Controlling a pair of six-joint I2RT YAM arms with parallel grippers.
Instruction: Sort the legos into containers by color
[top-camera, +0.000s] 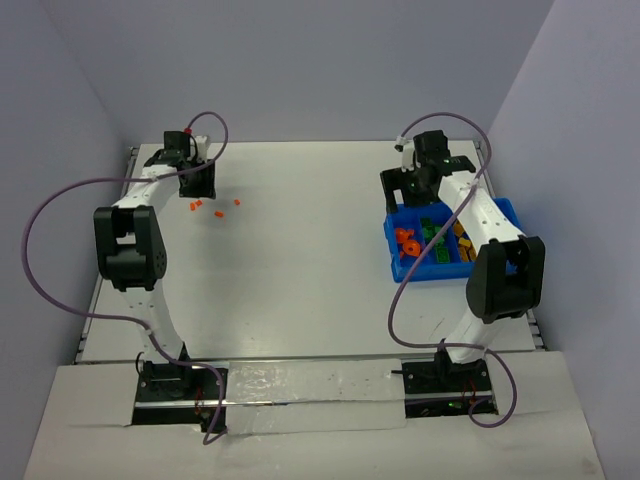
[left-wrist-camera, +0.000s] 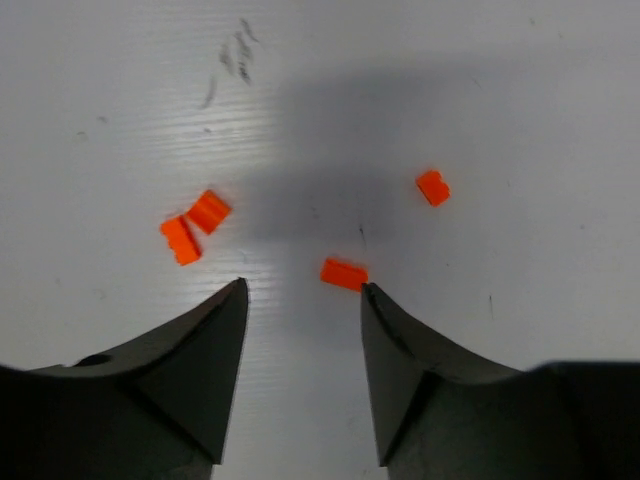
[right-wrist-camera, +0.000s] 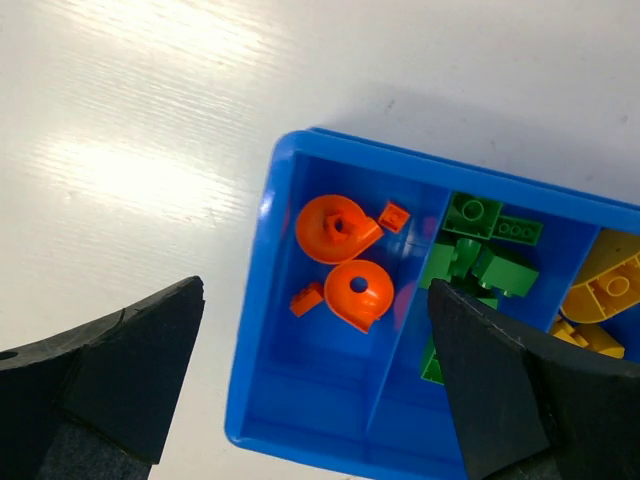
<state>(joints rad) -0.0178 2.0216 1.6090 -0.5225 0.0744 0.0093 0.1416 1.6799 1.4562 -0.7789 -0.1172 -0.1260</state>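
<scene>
White-linked left arm and right arm, black joint housings, looping purple cables, matte black wedge-shaped fingers

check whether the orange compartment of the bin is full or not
Not full: the orange compartment holds two round pieces and small bricks, with bare blue floor showing.
</scene>
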